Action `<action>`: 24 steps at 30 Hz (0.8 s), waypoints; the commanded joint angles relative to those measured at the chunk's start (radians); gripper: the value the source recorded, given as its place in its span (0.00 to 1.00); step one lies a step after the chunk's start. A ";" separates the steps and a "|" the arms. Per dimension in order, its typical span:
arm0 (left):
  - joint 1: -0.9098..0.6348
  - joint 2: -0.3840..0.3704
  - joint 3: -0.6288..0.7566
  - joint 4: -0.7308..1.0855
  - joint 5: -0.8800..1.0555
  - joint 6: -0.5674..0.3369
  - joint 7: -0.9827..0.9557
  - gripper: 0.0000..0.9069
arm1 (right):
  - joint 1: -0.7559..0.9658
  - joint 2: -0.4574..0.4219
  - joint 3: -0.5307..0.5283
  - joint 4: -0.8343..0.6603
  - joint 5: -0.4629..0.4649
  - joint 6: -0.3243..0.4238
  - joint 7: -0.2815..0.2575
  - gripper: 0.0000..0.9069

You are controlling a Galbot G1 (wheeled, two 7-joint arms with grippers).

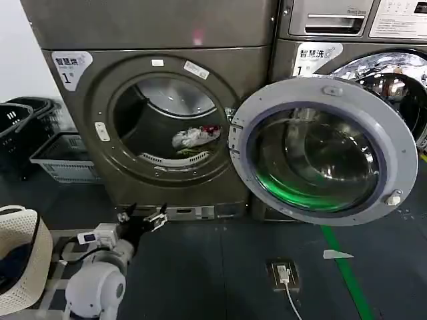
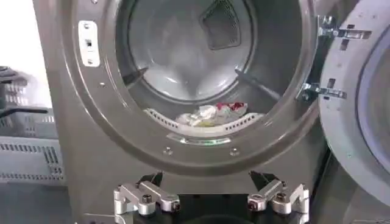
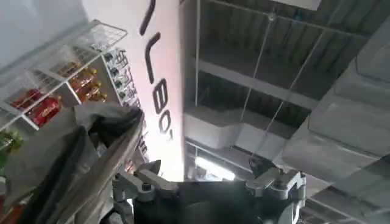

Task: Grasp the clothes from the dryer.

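I have the left gripper low and near, in front of the dryer, just below the round opening and a little left of its middle. Its fingers are spread wide with nothing between them, which suits a reach into the drum: it is lined up on the opening and, from the wrist view, looks straight in at the load.

The door is swung fully open to the right, so it covers much of the neighbouring machine and leaves the opening clear. That gives the arm a straight path in over the lower lip.

The clothes lie at the bottom of the drum, far behind the lip and slightly right of centre. They are a small crumpled bundle, mostly white, with red at the right and a yellow-green strip underneath. It looks soft and loose, so I expect it to bunch when pinched; I can't tell whether it is one garment or several.

The right gripper is parked away from the work, pointing up at the ceiling, its fingers apart and empty.

A pale basket sits on the floor to the dryer's left.
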 commanded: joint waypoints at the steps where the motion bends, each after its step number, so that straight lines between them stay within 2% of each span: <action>1: -0.005 -0.001 0.006 -0.002 0.001 0.049 0.001 1.00 | 0.001 -0.004 0.002 -0.003 0.002 -0.001 0.001 1.00; 24: -0.036 0.004 0.032 0.019 0.006 0.049 0.002 1.00 | 0.008 -0.007 0.005 -0.010 0.000 -0.007 0.002 1.00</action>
